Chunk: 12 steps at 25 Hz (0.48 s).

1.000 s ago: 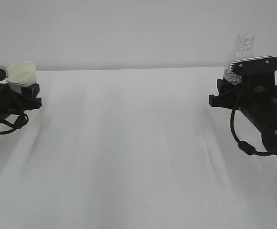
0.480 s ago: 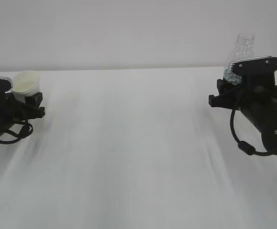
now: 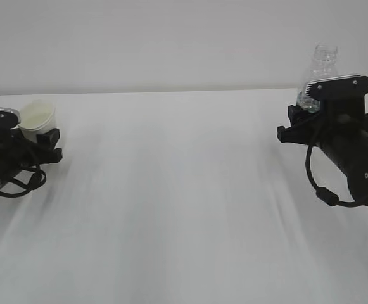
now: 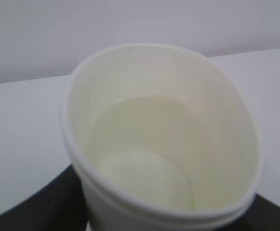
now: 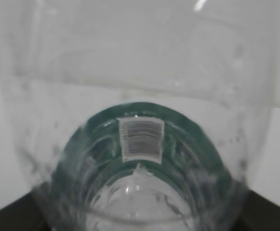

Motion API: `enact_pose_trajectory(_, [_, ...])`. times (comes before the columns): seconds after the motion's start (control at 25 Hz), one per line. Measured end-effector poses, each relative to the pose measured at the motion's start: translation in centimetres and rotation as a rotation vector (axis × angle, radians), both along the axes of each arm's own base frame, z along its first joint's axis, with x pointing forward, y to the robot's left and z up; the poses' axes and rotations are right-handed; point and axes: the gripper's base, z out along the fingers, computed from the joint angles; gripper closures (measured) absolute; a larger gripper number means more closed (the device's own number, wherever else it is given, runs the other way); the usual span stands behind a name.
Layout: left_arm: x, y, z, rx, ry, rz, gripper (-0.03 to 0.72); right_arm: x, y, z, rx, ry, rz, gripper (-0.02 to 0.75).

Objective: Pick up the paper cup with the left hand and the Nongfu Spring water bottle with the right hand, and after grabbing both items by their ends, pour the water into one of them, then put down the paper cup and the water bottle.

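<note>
Exterior view: the left end effector [image 3: 39,140] at the left edge of the white tabletop [image 3: 184,202] is clamped on the paper cup [image 3: 37,118], held low with its mouth tilted. In the left wrist view water pools in the cup's cream bottom. At far right, the right end effector [image 3: 301,120] grips the Nongfu Spring water bottle [image 3: 322,66], upright, uncapped, green label showing.

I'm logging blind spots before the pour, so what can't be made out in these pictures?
- Exterior view: the bottle's lower half, hidden behind the right arm's wrist plate.
- Exterior view: the cup's base, hidden by the left arm.
- Both wrist views: the fingertips, covered by cup and bottle.
- Left wrist view: whether the cup holds water; blurred.
</note>
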Motion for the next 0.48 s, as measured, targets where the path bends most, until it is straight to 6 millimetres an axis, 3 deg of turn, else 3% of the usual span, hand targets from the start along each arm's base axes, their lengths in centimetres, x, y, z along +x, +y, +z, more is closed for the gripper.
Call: enact_pose_trajectory(0.48, [-0.14, -0.09, -0.83, 0.004, 0.019, -0.011, 0.221, 0.00, 0.00, 0.00, 0.000, 0.000, 0.000, 0.288])
